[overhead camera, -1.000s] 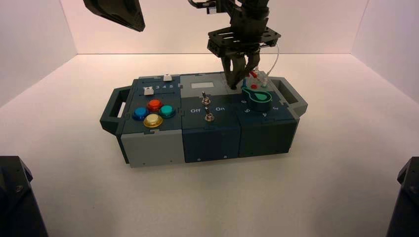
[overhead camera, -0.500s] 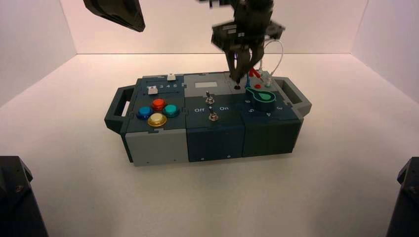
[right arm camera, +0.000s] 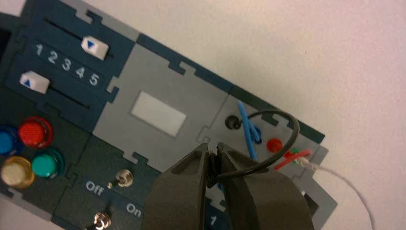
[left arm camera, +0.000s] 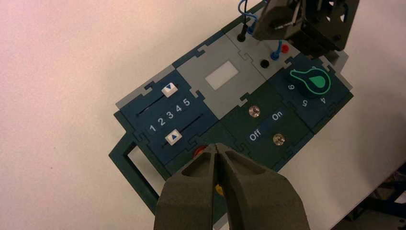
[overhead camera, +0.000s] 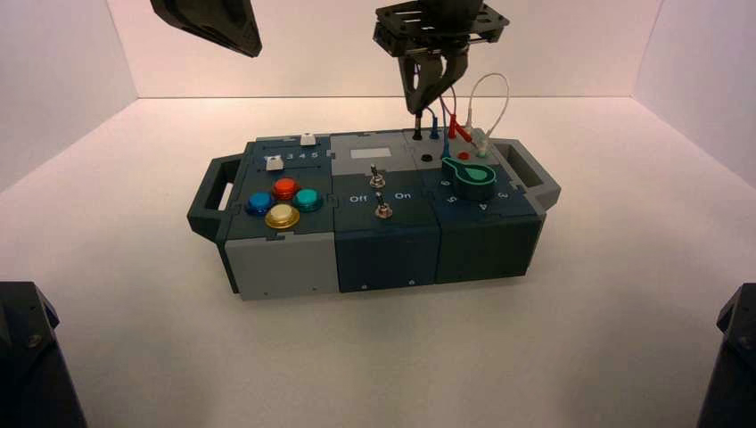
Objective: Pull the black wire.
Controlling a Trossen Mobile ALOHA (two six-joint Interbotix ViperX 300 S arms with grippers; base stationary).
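The black wire (right arm camera: 289, 122) arcs up from the grey corner panel of the box (overhead camera: 383, 250). My right gripper (overhead camera: 419, 107) hangs above that panel, shut on one of the wire's black plugs (overhead camera: 416, 120), which is pinched between its fingertips (right arm camera: 214, 149) and lifted free. A round black socket (overhead camera: 427, 157) just in front stands empty, also seen from the left wrist (left arm camera: 263, 63). The wire's other plug (left arm camera: 243, 34) still stands in the farther socket. My left gripper (left arm camera: 218, 148) is shut on nothing, parked high over the box's button end (overhead camera: 205, 22).
Beside the black wire stand a blue lead (overhead camera: 434, 132), red plugs (overhead camera: 459, 132) and a white looped wire (overhead camera: 490, 85). Before them is the green knob (overhead camera: 472, 176). Two toggle switches (overhead camera: 378, 178), several coloured buttons (overhead camera: 283, 201) and white sliders (overhead camera: 308, 139) fill the rest.
My right gripper has risen from the grey panel with the black plug, which has left its socket. The box has shifted slightly to the right. The left arm stays still.
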